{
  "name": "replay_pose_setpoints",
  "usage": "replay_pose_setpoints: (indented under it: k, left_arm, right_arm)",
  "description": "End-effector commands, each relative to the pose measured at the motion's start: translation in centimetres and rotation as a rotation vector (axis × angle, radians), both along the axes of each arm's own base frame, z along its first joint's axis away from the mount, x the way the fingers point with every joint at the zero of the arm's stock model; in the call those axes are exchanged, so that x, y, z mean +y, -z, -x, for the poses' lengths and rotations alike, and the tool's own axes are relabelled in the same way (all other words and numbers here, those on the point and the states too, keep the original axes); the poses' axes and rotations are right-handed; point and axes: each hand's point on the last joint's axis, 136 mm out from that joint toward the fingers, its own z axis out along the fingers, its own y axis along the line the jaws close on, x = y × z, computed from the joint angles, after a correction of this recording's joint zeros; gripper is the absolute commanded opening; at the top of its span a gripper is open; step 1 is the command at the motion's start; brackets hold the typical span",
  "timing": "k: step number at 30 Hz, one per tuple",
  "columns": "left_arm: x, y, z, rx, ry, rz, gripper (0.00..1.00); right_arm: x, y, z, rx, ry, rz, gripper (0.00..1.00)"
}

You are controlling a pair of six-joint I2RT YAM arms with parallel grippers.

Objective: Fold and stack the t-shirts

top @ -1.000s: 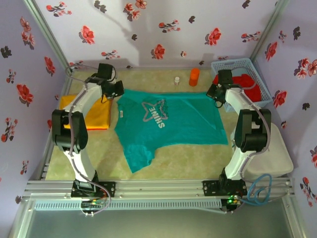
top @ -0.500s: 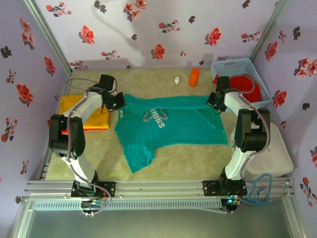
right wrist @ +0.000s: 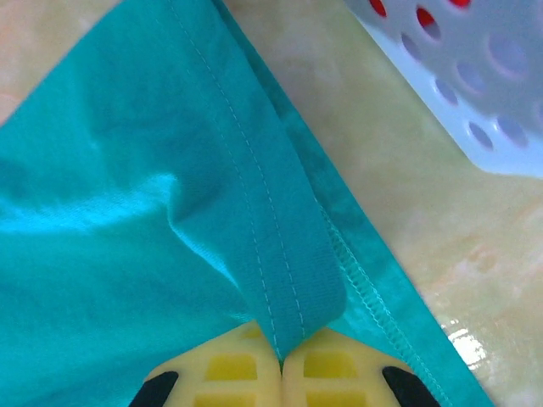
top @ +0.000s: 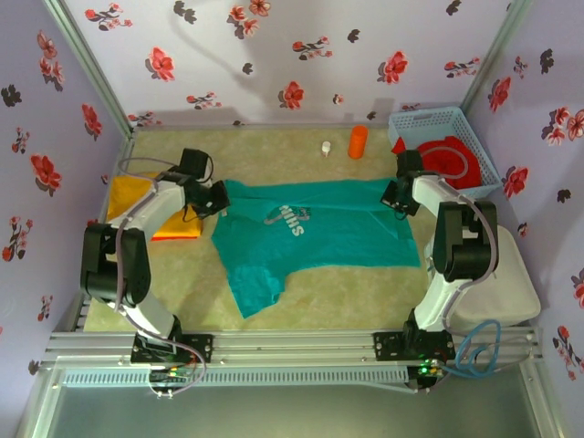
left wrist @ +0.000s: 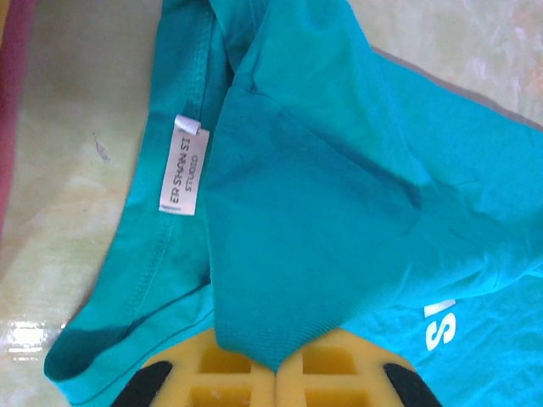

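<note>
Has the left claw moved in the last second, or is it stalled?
Yes. The left claw, shut on the teal shirt, has come toward the near edge, farther from the orange cylinder at the back, dragging the shirt's far edge with it.

Aluminium rail (top: 292, 345) taken as reference. Beyond it lies a beige marbled tabletop (top: 274, 151), glossy in patches. Far behind the rail stands the back wall (top: 292, 55), with a left wall (top: 36, 182) and a right wall (top: 547, 182) off its ends — all lilac paper with red and dark flowers. Nearer than the rail is a plain grey surface (top: 292, 415). Light even; soft shadows on the back wall.
</note>
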Motion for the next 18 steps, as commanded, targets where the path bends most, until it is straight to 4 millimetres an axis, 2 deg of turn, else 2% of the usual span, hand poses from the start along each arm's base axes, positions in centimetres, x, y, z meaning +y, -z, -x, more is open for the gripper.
replay_pose_setpoints:
  k: [1, 6, 10, 13, 16, 18]
  left_arm:
    - [-0.1, -0.3, 0.7, -0.004, -0.015, 0.016, 0.00]
    - [0.1, 1.3, 1.5, 0.029, -0.016, 0.010, 0.00]
    - [0.3, 2.7, 2.1, 0.065, -0.013, -0.001, 0.08]
    - [0.6, 3.7, 2.2, 0.083, -0.011, -0.011, 0.20]
    - [1.2, 3.6, 1.8, 0.080, -0.013, -0.033, 0.27]
    - [1.7, 2.7, 1.5, 0.063, -0.006, -0.072, 0.41]
  right_arm:
    - [-1.2, -0.5, 1.0, -0.001, 0.041, 0.041, 0.00]
    - [-1.1, 0.0, 0.9, 0.000, 0.040, 0.036, 0.04]
    - [-1.0, 0.4, 1.1, 0.010, 0.035, 0.032, 0.11]
    - [-1.0, 0.1, 1.2, 0.003, 0.031, 0.029, 0.25]
    - [-0.5, -1.1, 1.2, -0.031, 0.015, 0.004, 0.41]
    - [-0.2, -2.3, 1.3, -0.059, 0.003, -0.001, 0.52]
